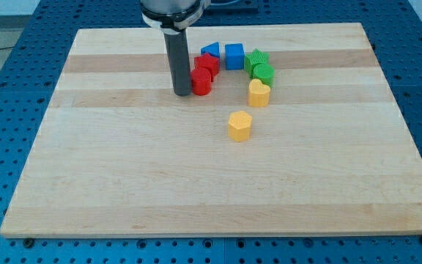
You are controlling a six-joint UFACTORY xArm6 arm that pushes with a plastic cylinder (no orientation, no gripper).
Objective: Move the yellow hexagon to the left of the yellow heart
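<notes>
The yellow hexagon (240, 125) lies near the board's middle, standing apart from the other blocks. The yellow heart (258, 93) lies just above it and slightly to the view's right, touching the lower green block. My tip (182, 93) is on the board to the view's left of the heart, right beside a red block (201, 81). The tip is up and to the left of the hexagon, well apart from it.
A cluster sits near the view's top: a second red block (209, 64), a blue block (210, 50), a blue cube (234, 56), and two green blocks (256, 60) (263, 73). The wooden board (123, 183) lies on a blue perforated table.
</notes>
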